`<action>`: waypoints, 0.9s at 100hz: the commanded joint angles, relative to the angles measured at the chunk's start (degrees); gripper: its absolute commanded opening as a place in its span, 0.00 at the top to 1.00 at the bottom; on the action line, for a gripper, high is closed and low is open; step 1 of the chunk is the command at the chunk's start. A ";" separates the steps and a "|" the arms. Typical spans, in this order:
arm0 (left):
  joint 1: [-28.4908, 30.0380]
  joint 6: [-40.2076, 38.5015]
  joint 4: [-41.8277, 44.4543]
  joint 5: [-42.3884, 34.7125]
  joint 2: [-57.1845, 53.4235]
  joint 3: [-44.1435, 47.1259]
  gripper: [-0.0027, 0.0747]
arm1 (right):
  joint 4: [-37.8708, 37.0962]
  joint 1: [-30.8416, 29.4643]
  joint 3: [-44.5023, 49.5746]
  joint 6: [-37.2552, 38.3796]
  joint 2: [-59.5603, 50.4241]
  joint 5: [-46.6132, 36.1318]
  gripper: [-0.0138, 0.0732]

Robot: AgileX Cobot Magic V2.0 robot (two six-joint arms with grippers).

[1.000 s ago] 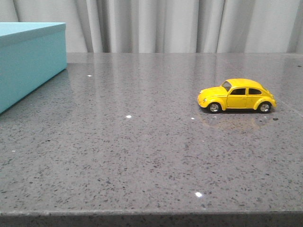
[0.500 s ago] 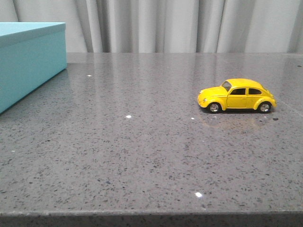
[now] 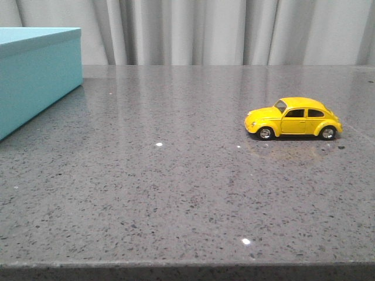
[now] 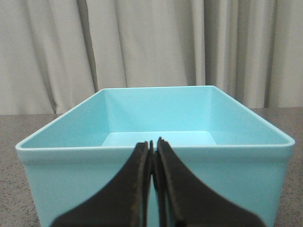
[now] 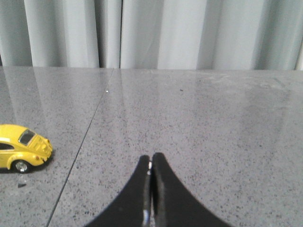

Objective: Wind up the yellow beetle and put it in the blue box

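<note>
while both grippers sit pressed together and empty, left gripper faces the blue box. right gripper is over bare table. yellow beetle sits center-right of frame, blue box upper left.

neither of your arms shows up in the front view, so the wrist cams are all you've got. your left gripper has its two dark fingers pressed together, only a hairline seam between the tips, nothing caught in there. it's pointing level and straight ahead, not dipped down. your right gripper is the same deal: black fingers closed tip to tip, empty, sitting low and aimed forward. you can't see any wrist or arm links in either cam, just the finger pairs, and both look centred in their views.
</note>
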 commanded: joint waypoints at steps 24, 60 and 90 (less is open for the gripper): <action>-0.38 -0.74 -4.21 -7.38 -1.79 0.46 0.97 | 0.06 -0.33 -3.49 -0.35 -1.28 -4.62 0.92; -0.38 -0.74 -4.21 -6.31 -1.79 -3.32 0.51 | 0.06 -0.33 -5.79 -0.35 -1.28 -2.53 0.51; -0.38 -0.63 -3.89 6.12 4.36 -13.86 0.51 | 0.06 -0.33 -15.96 -0.35 3.13 9.24 0.44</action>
